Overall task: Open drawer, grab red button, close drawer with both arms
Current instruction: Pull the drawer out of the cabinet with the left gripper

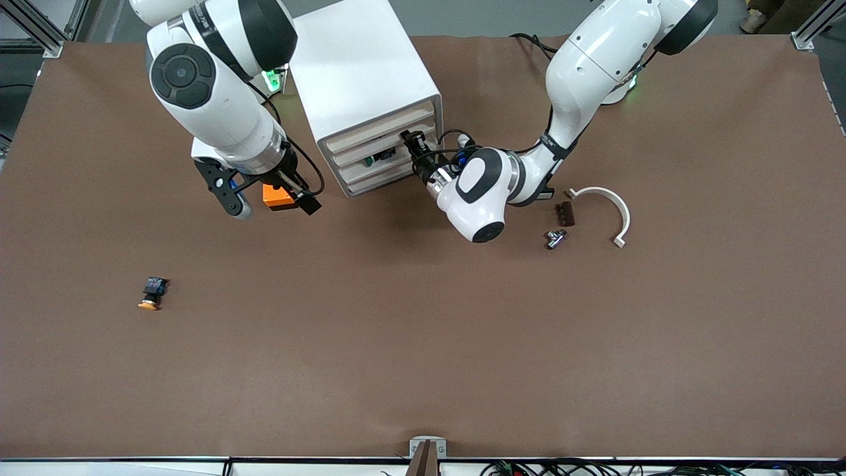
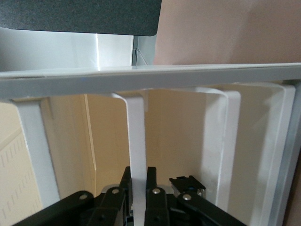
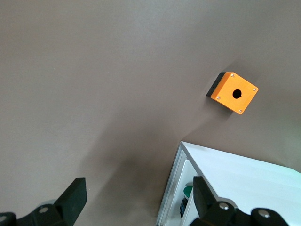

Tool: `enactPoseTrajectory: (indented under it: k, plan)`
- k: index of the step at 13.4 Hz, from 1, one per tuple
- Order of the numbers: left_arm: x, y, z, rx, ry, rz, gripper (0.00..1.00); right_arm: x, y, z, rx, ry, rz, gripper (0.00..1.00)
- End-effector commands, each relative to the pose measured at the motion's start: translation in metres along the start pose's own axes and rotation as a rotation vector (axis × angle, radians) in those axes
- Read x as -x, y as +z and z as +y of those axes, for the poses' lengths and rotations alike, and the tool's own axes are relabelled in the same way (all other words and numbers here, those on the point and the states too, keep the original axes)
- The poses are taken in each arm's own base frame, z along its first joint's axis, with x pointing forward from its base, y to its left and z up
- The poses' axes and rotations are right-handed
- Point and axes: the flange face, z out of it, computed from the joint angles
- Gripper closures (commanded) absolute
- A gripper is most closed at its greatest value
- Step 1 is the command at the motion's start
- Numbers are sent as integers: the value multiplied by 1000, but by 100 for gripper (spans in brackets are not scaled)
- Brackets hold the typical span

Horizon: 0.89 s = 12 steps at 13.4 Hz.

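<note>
The cabinet (image 1: pixel 365 92) was a white box standing on the brown desk (image 1: pixel 423 344) between the two arm bases, its front showing a stack of shallow white drawers with cream interiors. The left tool (image 1: pixel 411 140) reached into that front at one of the upper drawers (image 1: pixel 386 132), and in the left wrist view its black fingers (image 2: pixel 151 193) were closed on a thin upright white rib of the drawer (image 2: pixel 137 141), one finger on each side of it. Through the drawer fronts a green-capped part (image 1: pixel 371 159) showed in a lower drawer. The red-capped button could not be seen in any view.

The right tool (image 1: pixel 271 198) hung over the desk just beside the cabinet, toward the right arm's end, with its fingers spread wide and nothing between them. Under it sat an orange box (image 1: pixel 277 197) with a round hole in its top face, clear of the fingers.

An orange-capped button (image 1: pixel 152 293) lay on its side well apart from the cabinet, nearer the front camera and toward the right arm's end. Toward the left arm's end lay a white curved bracket (image 1: pixel 611 208), a small dark brown block (image 1: pixel 564 213) and a small metal fitting (image 1: pixel 555 238), close together.
</note>
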Motion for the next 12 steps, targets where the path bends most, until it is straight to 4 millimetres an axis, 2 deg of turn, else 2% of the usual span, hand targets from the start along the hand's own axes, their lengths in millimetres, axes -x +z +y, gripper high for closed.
enactPoseTrajectory:
  k: [1,5,6,7,8,11,12]
  plan:
    - [7,-31,-7,32,32,-10,100,-2,-4,-3,2,23,-4,0]
    - [-3,-109,5,80,52,-109,100,17,8,-5,40,73,1,0]
    - [-4,-118,6,85,62,-119,100,19,20,-11,60,68,15,0]
    - [-5,-126,6,97,74,-129,100,19,19,-11,60,73,17,0]
    - [-8,-143,11,117,78,-151,100,22,19,-11,60,72,16,0]
    - [-11,-160,23,141,111,-174,100,66,25,-17,55,116,44,0]
    - [-11,-164,29,144,120,-179,93,79,28,-19,50,107,49,0]
